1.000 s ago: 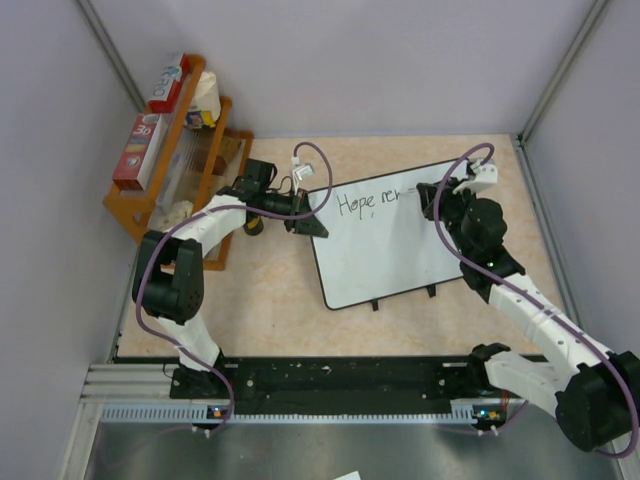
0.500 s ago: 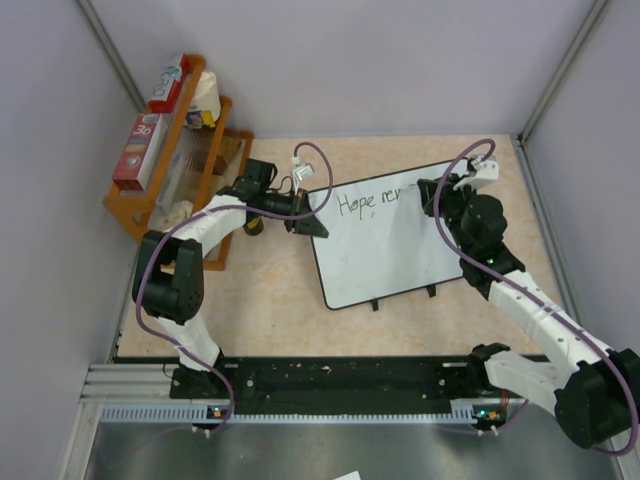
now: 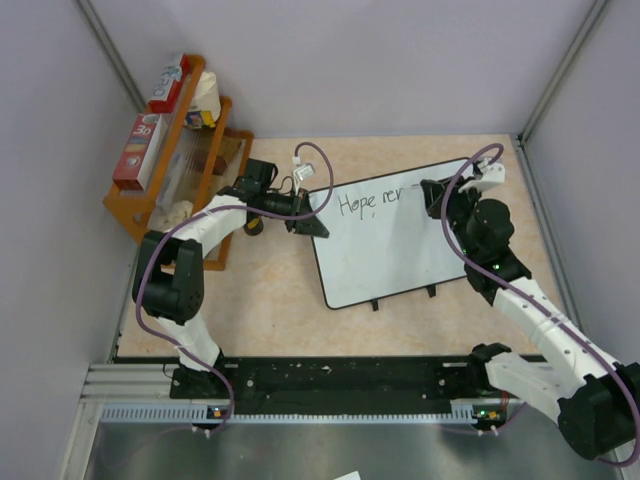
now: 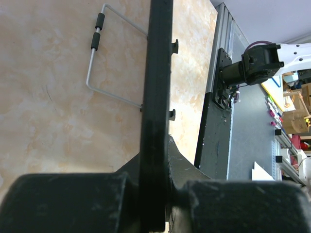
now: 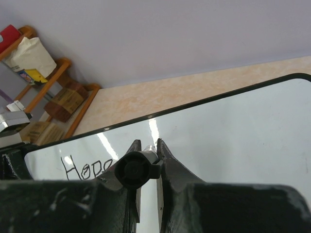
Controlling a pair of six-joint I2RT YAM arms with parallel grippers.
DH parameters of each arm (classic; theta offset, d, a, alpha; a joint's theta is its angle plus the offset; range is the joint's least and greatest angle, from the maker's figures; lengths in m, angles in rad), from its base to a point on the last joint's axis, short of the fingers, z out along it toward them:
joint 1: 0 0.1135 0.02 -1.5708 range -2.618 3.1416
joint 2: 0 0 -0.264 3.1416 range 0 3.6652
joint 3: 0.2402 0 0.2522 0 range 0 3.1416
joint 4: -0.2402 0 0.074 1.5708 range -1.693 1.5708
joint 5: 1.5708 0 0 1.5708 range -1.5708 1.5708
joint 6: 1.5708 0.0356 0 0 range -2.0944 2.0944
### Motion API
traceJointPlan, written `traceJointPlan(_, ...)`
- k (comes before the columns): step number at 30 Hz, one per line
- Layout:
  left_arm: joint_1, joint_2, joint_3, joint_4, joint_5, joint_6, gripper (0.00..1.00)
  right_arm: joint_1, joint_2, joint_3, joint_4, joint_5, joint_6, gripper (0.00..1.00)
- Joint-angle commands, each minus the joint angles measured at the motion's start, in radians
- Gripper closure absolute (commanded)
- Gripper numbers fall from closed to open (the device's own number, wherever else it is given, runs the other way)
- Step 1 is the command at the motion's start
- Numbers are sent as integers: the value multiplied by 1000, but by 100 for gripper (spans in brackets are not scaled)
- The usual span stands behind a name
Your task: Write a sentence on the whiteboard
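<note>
1. The whiteboard [image 3: 385, 250] sits just toward three o'clock of the table [image 3: 270, 300] centre.
2. Left gripper [image 3: 316, 228] is clamped on its rim at ten o'clock.
3. Right gripper [image 3: 432, 196], at one o'clock, pinches a marker [image 5: 135, 170].
4. The sentence [image 3: 368, 203] reads "Hope" plus a few letters; most of it looks unwritten.

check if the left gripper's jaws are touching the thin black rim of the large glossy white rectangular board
Touching. The left wrist view shows the left gripper shut on the large glossy whiteboard, its thin black rim pinched between both jaws.
</note>
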Motion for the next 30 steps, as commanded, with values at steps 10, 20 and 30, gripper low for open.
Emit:
traceJointPlan(10,-29,16,-20,-29,-258,153,100,-9,9,-39,18,-4,-10,100)
traceJointPlan(20,-29,14,-20,-38,-261,158,100,-9,3,-37,33,-3,-1,100)
traceJointPlan(30,-29,16,-20,-40,-264,158,100,-9,9,-30,40,-3,3,100)
